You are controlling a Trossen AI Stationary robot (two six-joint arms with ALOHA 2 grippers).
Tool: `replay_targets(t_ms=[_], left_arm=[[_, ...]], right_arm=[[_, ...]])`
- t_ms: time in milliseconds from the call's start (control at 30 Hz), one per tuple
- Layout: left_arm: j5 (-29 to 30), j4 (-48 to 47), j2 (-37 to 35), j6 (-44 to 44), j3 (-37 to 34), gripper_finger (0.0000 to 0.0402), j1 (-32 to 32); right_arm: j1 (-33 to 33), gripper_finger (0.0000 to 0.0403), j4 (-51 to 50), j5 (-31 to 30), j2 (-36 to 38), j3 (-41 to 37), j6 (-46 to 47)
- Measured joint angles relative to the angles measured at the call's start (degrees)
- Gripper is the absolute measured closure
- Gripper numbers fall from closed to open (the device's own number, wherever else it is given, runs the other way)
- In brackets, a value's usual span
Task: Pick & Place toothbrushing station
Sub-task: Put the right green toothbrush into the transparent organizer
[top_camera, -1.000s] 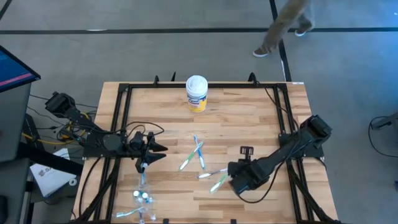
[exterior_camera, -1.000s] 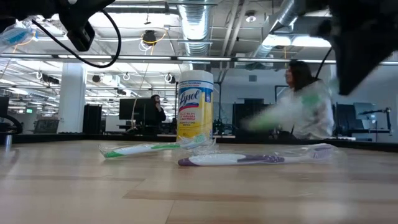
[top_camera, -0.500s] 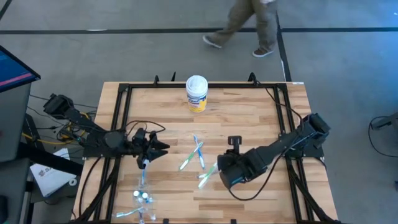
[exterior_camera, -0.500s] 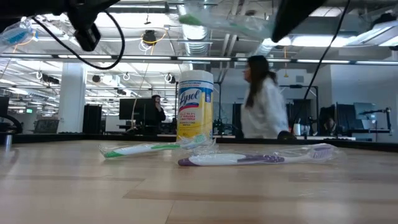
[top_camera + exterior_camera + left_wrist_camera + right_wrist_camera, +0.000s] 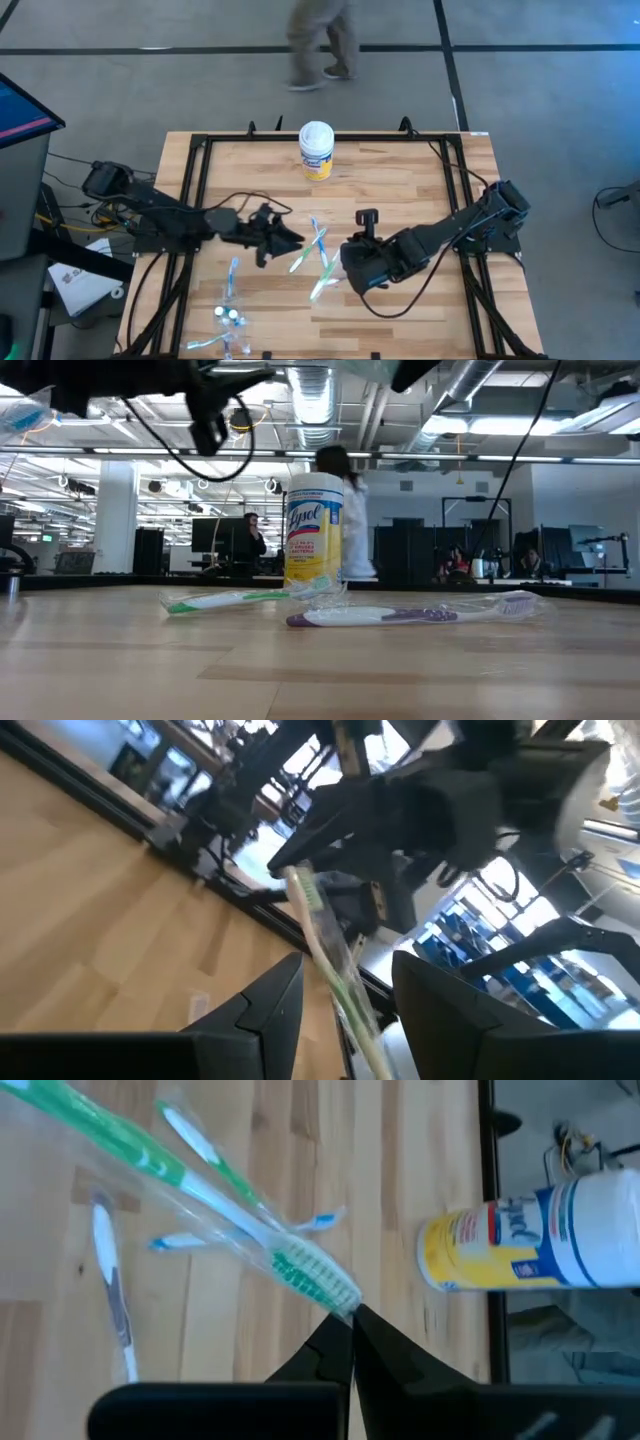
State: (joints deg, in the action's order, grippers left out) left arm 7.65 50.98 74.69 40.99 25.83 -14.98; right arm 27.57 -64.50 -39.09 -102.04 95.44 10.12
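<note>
My right gripper (image 5: pixel 346 268) hangs above the table's middle, shut on a green toothbrush (image 5: pixel 322 286) in a clear wrapper (image 5: pixel 190 1185). My left gripper (image 5: pixel 292 240) points level toward it from the table's left, open. In the left wrist view the green toothbrush (image 5: pixel 325 940) shows in the gap ahead of the left fingers (image 5: pixel 275 1005), apart from them. Several more toothbrushes (image 5: pixel 318 242) lie loose on the table's middle, two of them (image 5: pixel 400 616) in the low view. Others (image 5: pixel 231 282) lie near the front left with two small tubes (image 5: pixel 230 315). My right gripper pinches the very end of the clear wrapper, just past the bristle head (image 5: pixel 318 1275), between its two shut fingertips (image 5: pixel 335 1342). The fingers slant down from the table's right. The toothbrush is lifted clear and slants down away from them, handle end lowest.
A yellow wipes canister (image 5: pixel 316 150) stands upright at the table's far middle. A black frame (image 5: pixel 190 200) runs along the table's left, right and far edges. Past the far edge a person (image 5: pixel 320 40) walks by.
My right gripper has risen and gone toward the table's left with the green toothbrush, lifting it clear of the table. My left gripper has gone toward the table's right, closer to the toothbrush, and rolled a little. The person has walked leftward past the far edge.
</note>
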Motion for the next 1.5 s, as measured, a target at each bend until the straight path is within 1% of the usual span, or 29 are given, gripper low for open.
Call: replay_targets(t_ms=[133,333,433,633,833,1067,1333,1500], left_arm=[[-4.2,0.0,5.7,1.6,4.6,0.0252,1.9],[-8.9,0.2,11.3,3.1,10.4,0.0252,3.7],[-9.8,0.2,13.7,4.5,12.3,0.0252,4.3],[-11.0,0.1,17.1,6.4,14.0,0.0252,4.8],[-11.0,0.2,17.7,7.9,14.0,0.0252,4.8],[-11.8,0.7,17.5,8.0,14.0,0.0252,4.8],[-12.1,1.0,17.5,9.0,14.0,0.0252,4.8],[-12.0,1.1,17.5,9.0,14.0,0.0255,4.8]], right_arm=[[0.0,0.0403,1.3,-1.2,0.0,0.2,-1.1],[0.0,0.0403,0.9,-1.9,0.0,0.3,-1.3],[0.1,0.0403,0.9,-3.1,0.0,0.3,-1.3],[0.2,0.0403,0.9,-3.5,0.0,0.3,-1.7],[0.1,0.0403,1.3,-6.2,0.0,0.3,-3.2],[-1.1,0.0403,2.0,-6.2,-0.4,0.3,-4.5],[-1.7,0.0403,7.5,-6.4,-0.4,0.3,-9.2],[-2.0,0.0403,8.7,-6.4,-0.4,0.3,-10.6]])
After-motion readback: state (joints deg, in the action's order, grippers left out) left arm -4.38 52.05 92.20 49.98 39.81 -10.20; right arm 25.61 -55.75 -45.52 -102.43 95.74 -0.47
